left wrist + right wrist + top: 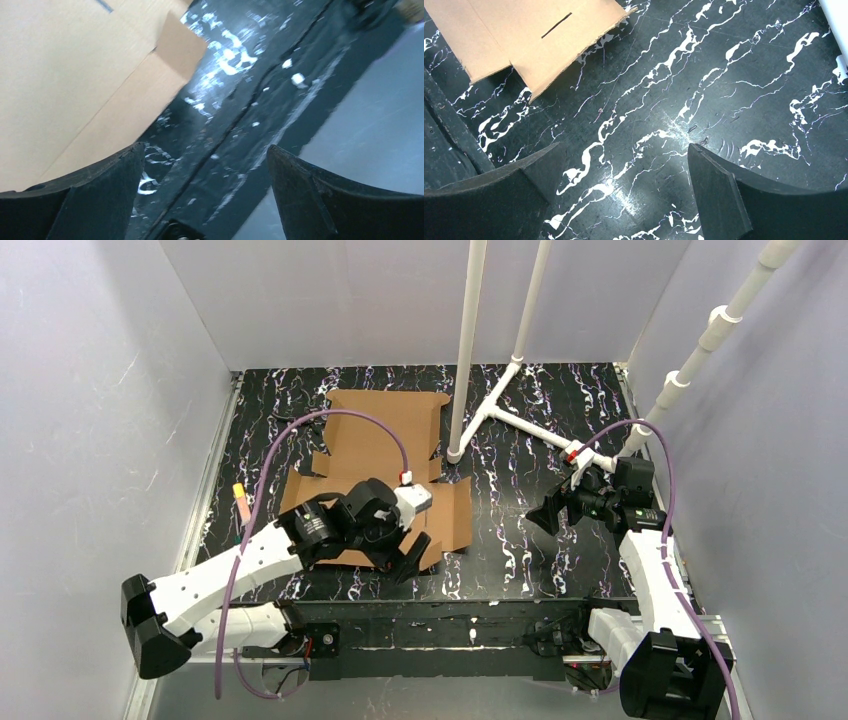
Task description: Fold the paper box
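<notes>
**On the bench: box lying open, both end effectors released**

On the black, white-veined bench (520,540), the paper box (380,435) lies on the left-centre part as an unfolded sheet of plain brown cardboard, its flaps and tabs spread out. A white pipe frame (466,350) stands just beside its right edge and branches away across the far right of the bench.

The left arm (250,565) reaches from the near left corner over the sheet's near edge. The right arm (655,585) stands on the right side, well apart from the cardboard.

The left end effector (412,562) hangs at the sheet's near right corner. In its wrist view the jaws are spread wide with nothing between them, only the dark bench, and the cardboard sits up and to the left of the left-hand finger (95,195).

The right end effector (545,512) is released too, its jaws wide over bare bench. Its wrist view catches a slotted corner of the sheet at the top left.

A small yellow-and-pink item (240,500) lies at the bench's left edge.
</notes>
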`<action>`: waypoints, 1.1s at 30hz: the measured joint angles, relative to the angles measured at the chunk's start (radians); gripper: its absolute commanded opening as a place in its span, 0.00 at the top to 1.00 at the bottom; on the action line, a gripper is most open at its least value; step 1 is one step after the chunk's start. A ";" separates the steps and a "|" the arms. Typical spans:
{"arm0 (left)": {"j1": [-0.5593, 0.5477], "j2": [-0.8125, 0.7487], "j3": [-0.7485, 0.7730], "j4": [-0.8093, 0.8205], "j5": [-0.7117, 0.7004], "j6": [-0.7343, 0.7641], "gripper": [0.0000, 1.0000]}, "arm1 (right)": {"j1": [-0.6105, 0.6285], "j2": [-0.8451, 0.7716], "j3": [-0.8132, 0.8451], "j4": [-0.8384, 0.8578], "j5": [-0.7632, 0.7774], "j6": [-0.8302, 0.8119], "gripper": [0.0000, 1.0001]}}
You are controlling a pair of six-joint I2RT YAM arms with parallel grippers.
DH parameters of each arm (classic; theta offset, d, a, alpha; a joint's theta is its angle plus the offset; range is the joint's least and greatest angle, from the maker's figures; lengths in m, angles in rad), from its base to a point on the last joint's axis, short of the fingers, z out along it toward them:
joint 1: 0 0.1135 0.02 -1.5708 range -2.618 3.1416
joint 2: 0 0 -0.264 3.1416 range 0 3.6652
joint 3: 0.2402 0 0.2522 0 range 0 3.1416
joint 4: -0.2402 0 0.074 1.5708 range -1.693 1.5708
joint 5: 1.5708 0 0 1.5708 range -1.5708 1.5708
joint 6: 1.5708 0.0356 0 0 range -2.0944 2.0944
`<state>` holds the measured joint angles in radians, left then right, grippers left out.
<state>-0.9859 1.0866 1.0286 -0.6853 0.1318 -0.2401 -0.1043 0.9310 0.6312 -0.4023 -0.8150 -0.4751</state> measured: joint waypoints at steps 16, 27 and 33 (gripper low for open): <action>0.001 -0.208 -0.261 0.218 -0.151 0.546 0.05 | 0.000 0.014 0.001 0.000 0.000 -0.001 0.00; 0.001 -0.098 -0.398 0.159 -0.100 0.796 0.19 | 0.000 0.025 0.001 0.000 0.000 -0.008 0.00; 0.001 -0.083 -0.423 0.253 -0.126 0.840 0.23 | 0.000 0.025 0.001 0.000 0.000 -0.018 0.00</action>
<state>-0.9852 1.0035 0.6056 -0.4328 0.0055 0.5999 -0.1043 0.9558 0.6323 -0.4023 -0.8150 -0.4927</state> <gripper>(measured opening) 0.802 1.000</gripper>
